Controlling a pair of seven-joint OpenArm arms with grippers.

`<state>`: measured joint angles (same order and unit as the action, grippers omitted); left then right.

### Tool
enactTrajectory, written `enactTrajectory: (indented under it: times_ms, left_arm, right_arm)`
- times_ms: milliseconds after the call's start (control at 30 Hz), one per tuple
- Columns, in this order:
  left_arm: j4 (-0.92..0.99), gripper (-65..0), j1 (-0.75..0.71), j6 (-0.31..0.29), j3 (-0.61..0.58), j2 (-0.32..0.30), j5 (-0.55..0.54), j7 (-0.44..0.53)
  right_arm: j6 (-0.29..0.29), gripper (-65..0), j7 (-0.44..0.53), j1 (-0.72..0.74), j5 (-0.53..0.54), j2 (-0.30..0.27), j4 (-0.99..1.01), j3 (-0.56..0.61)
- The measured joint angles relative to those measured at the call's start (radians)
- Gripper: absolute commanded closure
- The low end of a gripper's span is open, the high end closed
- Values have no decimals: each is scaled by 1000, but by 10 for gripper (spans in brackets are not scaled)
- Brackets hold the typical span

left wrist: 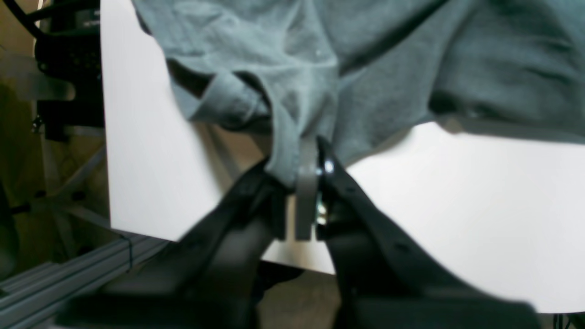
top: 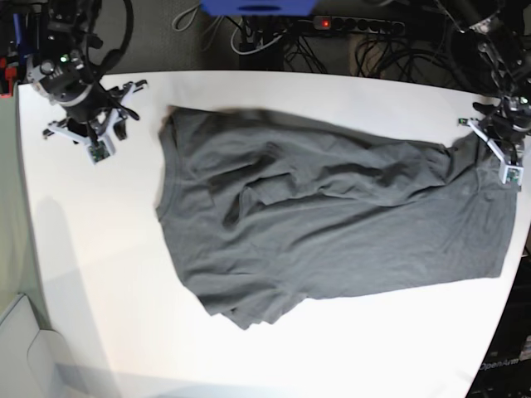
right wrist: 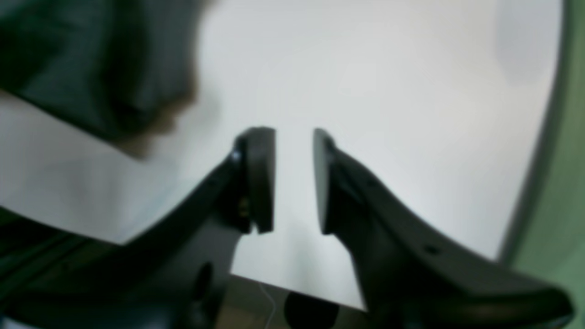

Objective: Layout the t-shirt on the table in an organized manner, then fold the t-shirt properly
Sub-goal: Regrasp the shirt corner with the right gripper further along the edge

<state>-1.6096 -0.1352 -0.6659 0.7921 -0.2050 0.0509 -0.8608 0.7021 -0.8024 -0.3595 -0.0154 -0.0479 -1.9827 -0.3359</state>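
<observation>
So right now the t-shirt (top: 332, 224) is lying spread across the middle of the tabletop (top: 99, 274), mostly flat but with a bunch of creases near the collar end and one lower corner tucked under itself. My left jaws (left wrist: 307, 183) are clamped on a bunched bit of the shirt's edge, and in the wrist view the cloth fans out directly ahead of them. My right jaws (right wrist: 295, 180) are standing apart with nothing between them, just bare tabletop under the gap; the shirt's other end sits off to one side and a bit beyond them, not touching.

Handling-wise, I'd call this thing light and totally floppy. It'll drape and drag rather than slide as one piece, so pulling from a single point will probably just stretch a ridge into it. My guess is the sensible grab for the right side is the hem or a shoulder seam close to those jaws, pinching a doubled edge so it doesn't slip out, then tensioning gently against the left grip to flatten the wrinkles.
</observation>
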Motion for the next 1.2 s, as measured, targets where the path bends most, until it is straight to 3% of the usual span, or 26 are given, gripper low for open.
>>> enactTrajectory:
  times_ms: [167, 367, 500, 800, 1200]
  left_arm:
    - [0, -4, 3, 0, -2, 0, 0, 0]
    - [0, -4, 3, 0, -2, 0, 0, 0]
    - [0, -4, 3, 0, -2, 0, -2, 0]
    - [0, -4, 7, 0, -2, 0, -5, 0]
    - [0, -4, 27, 0, -2, -2, 0, 0]
  right_arm:
    - [1, -356, -157, 109, 6, 24, 0, 77]
    - [0, -363, -336, 237, 1, 48, 0, 71]
    - [-1, -364, -389, 279, -8, 71, 1, 80]
    - [0, -365, -407, 295, 4, 153, 30, 156]
    - [-1, -365, -400, 346, -3, 174, 205, 154]
